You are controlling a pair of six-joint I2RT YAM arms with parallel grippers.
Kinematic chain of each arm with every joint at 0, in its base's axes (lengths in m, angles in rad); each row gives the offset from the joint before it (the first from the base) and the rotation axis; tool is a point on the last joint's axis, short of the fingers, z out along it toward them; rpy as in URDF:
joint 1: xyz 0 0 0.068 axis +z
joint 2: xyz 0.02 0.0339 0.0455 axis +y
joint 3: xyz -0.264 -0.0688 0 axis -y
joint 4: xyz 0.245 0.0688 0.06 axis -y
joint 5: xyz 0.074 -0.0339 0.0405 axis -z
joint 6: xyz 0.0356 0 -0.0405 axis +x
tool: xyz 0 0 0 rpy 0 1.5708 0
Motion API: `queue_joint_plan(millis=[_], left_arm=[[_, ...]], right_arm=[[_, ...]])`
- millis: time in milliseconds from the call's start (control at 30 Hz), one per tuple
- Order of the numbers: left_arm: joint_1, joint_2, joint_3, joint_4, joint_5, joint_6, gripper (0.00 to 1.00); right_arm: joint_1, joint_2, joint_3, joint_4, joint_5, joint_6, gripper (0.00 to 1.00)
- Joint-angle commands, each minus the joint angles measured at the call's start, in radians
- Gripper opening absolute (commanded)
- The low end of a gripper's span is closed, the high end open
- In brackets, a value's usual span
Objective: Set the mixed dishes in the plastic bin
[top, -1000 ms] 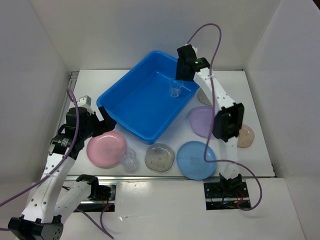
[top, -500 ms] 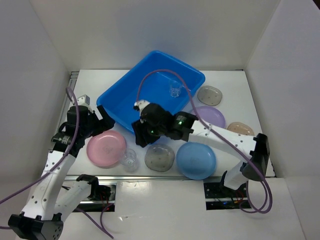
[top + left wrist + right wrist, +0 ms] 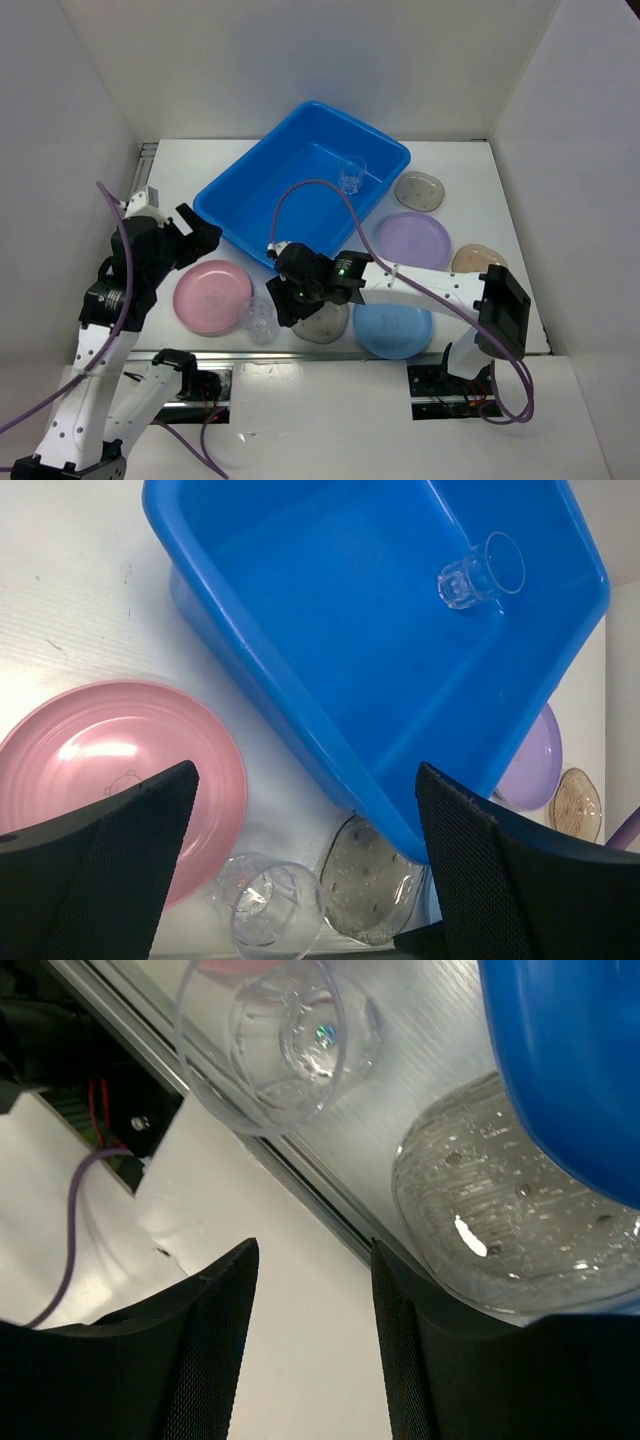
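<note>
1. The right gripper point(image 3: 312, 1252) hovered open and empty, a small clear ribbed cup point(image 3: 275, 1045) just ahead, likely its next pick.
2. The left gripper point(image 3: 305, 780) hung wide open, empty, over a round pink plate point(image 3: 100, 760).
3. The big blue plastic bin point(image 3: 290, 205) lay just beyond both.

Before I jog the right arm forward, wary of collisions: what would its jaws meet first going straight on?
Likely the clear ribbed cup standing just left of the speckled plate. Depth is unclear, so the right gripper may pass over it.
</note>
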Motion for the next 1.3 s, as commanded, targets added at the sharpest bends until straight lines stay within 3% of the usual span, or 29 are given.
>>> queue_joint_plan(millis=[0, 500, 1033, 1267], left_arm=[[-0.002, -0.017, -0.018, -0.004, -0.002, -0.022, 0.97], [-0.002, -0.027, 0.012, -0.035, -0.071, 0.024, 0.97], [-0.002, -0.027, -0.007, -0.044, -0.071, 0.043, 0.98], [-0.002, -0.027, 0.002, -0.044, -0.08, 0.052, 0.98]], right_arm=[[0.007, 0.038, 0.013, 0.131, 0.019, 0.047, 0.54], [0.059, 0.178, 0.023, 0.268, 0.223, 0.182, 0.46], [0.059, 0.159, 0.158, 0.209, 0.263, 0.164, 0.43], [0.059, 0.271, 0.18, 0.209, 0.263, 0.155, 0.43]])
